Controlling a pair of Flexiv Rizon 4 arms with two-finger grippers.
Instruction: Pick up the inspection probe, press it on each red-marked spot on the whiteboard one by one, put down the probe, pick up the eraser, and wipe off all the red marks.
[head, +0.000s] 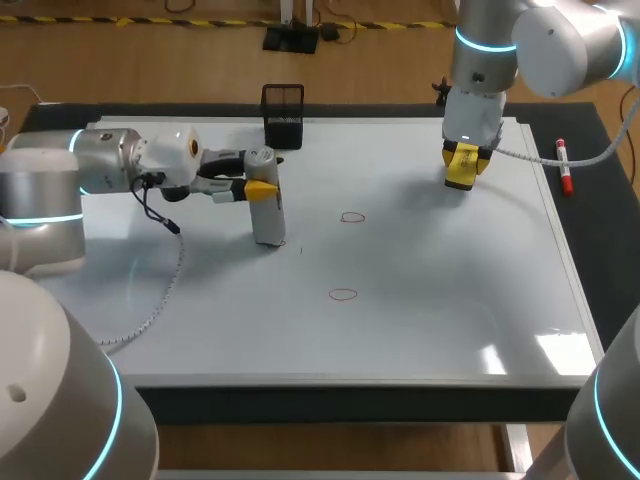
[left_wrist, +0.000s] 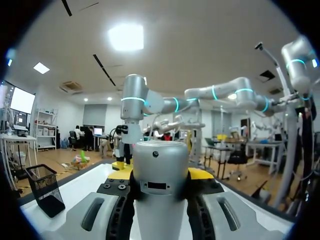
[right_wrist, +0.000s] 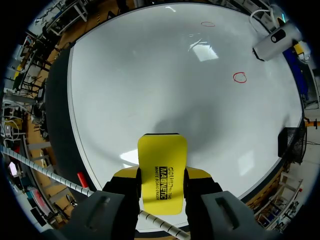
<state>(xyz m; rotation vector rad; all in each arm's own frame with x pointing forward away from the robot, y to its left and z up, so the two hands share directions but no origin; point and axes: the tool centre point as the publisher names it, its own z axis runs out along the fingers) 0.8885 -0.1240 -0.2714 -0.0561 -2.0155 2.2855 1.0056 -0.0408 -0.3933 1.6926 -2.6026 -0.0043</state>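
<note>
Probe (head: 267, 215) is clamped upright in left end effector (head: 258, 188), eraser (right_wrist: 162, 155) in right end effector (head: 462, 165); pressing likely underway, red marks (head: 352, 216) unwiped.

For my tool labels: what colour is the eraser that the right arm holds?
The eraser is yellow with black print, clearest in the right wrist view.

A black wire-mesh pen cup (head: 283, 115) stands upright near the far edge of the dark-topped table (head: 600, 210), left of its middle; a white marker pen with a red cap (head: 564, 166) lies flat by the right edge, towards the far right corner, well apart from the cup.
</note>
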